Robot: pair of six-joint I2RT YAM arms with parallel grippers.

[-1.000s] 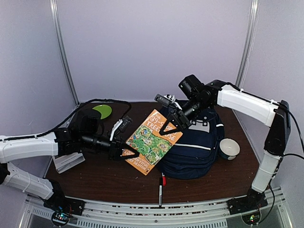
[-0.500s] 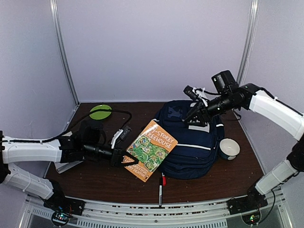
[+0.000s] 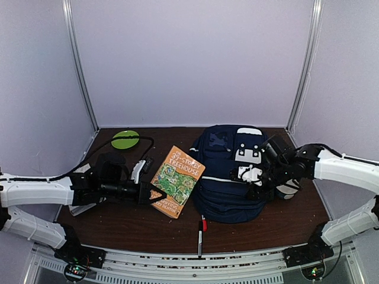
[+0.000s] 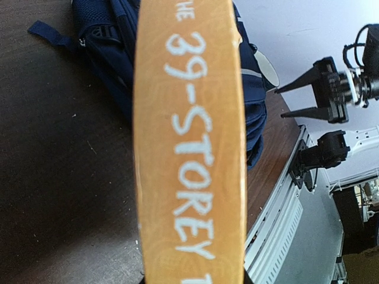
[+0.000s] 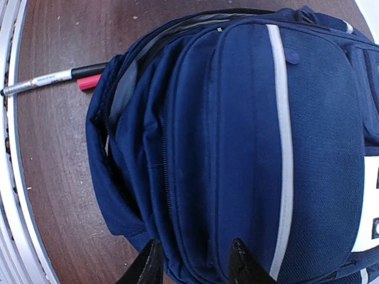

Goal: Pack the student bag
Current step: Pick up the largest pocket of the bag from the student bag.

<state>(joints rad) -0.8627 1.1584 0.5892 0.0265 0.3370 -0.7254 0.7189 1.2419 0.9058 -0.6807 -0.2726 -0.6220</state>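
Both reaching inward, left pincer [image 3: 155, 197] clamping book [image 3: 179, 176] edge, right pincer [image 5: 195, 251] parted (empty) over student bag [image 3: 228, 189] side

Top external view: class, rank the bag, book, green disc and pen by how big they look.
Largest to smallest: bag, then book. The green disc and pen are unsure: the pen looks longer, the disc broader.

Left pincer [image 3: 157, 196] clamped tight, reaching inward; right pincer [image 5: 192, 267] jaws parted
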